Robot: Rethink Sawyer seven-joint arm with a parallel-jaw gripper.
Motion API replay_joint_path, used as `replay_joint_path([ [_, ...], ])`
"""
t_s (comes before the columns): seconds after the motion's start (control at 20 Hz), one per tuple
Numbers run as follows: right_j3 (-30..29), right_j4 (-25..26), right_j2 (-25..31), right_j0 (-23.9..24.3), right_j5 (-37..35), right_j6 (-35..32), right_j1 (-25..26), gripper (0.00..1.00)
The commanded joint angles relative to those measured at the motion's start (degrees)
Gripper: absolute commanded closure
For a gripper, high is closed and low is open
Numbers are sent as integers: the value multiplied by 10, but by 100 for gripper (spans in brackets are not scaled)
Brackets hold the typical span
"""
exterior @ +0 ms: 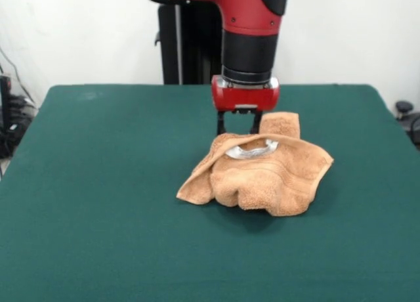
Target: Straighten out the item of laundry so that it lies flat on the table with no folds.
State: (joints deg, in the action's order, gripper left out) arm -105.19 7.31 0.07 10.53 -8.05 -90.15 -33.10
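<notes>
The orange-tan towel (262,174) lies crumpled in a heap near the middle of the dark green table (98,184), with several folds and one corner standing up at its far right. Its white-grey label (252,150) shows on top, near the far edge. My gripper (238,128) hangs straight down from the red and black arm at the towel's far edge. Its two black fingers (221,123) stand apart, and their tips are hidden behind the cloth. The raised corner stands just right of the right finger.
The robot's black pedestal (184,46) stands beyond the table's far edge. Cables and dark equipment (10,118) sit off the table's left side, and a dark object (407,115) sits off its right side.
</notes>
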Motion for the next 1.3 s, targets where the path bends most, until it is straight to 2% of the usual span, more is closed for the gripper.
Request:
replay_joint_path([
  [0.05, 46, 24, 76, 10, 20, -44, 12, 0],
  [0.8, 43, 8, 67, 2, -48, -43, -40, 0],
  [1.3, 60, 1, 60, -14, -54, -51, -40, 0],
])
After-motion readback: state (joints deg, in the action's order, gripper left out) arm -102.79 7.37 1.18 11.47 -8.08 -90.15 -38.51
